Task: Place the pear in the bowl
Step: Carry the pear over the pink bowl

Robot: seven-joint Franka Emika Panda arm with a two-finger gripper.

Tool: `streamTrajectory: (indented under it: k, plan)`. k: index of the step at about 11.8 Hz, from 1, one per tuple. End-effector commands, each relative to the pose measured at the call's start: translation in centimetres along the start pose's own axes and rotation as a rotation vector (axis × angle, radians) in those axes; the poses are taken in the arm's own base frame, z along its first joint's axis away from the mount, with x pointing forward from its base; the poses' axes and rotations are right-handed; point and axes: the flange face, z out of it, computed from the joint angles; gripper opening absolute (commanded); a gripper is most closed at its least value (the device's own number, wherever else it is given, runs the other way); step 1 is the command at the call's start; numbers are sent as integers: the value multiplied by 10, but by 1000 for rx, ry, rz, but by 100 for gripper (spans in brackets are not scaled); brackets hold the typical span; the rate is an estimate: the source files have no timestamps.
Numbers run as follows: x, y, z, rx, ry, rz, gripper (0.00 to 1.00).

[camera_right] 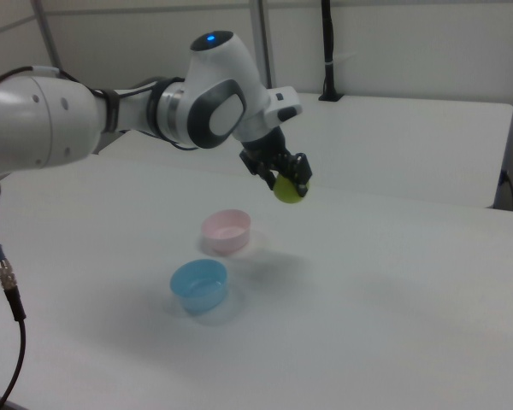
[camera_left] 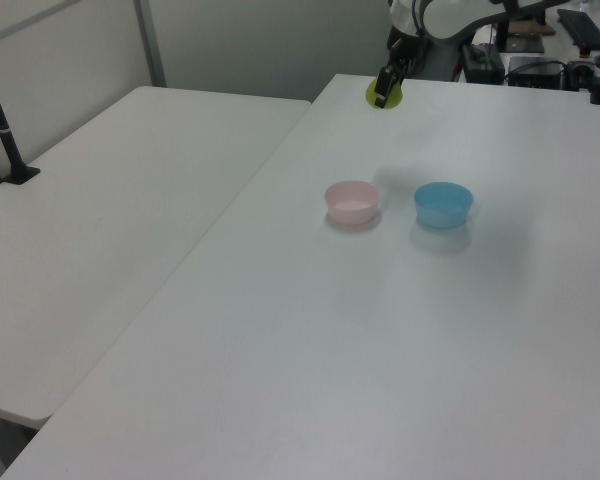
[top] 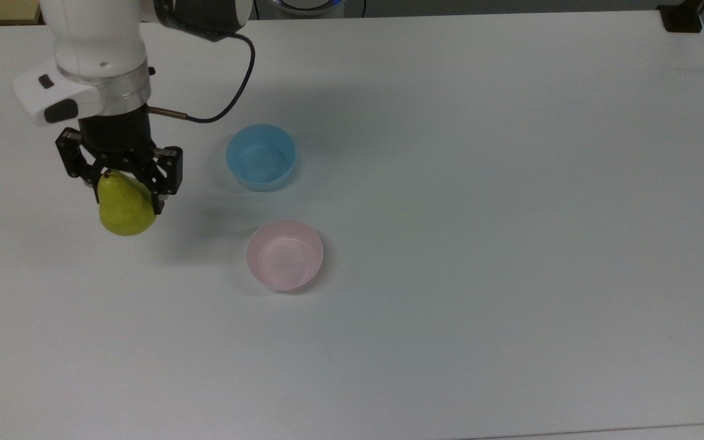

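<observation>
My jaws are pinched on the narrow upper part of the small yellow-green speckled pear [top: 124,208], one finger on each side of it, and the fruit's round belly hangs below my gripper [top: 126,186]. In the right view the pear [camera_right: 287,188] is well clear of the white tabletop [top: 480,183], carried in the air by my gripper [camera_right: 284,175].

So the pick-up part is done: the fruit is grasped and lifted. What is left is the carry and the release. The small round pale pink plastic bowl [top: 285,255] sits empty, well apart from my jaws, off toward the top view's right and lower down the picture. The light blue plastic bowl [top: 261,156] of similar size lies about level with my jaws toward the top view's right, also apart from them and also empty.

In the left view the pear [camera_left: 376,93] is partly hidden behind my fingers, so I can only guess that the grip sits near the stem end.

I judge the task roughly halfway: I have yet to bring the fruit over the pink bowl [camera_right: 227,229], lower it and let go.
</observation>
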Motion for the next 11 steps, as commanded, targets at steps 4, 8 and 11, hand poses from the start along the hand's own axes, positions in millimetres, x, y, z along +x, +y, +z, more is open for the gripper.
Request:
streamTrajectory:
  k: [4, 8, 11]
  plan:
    - [-35, -117, -13, -9, -81, 49, 38]
    - [-38, -163, 26, 4, -74, 54, 40]
    - [-40, -178, 60, 15, -52, 27, 40]
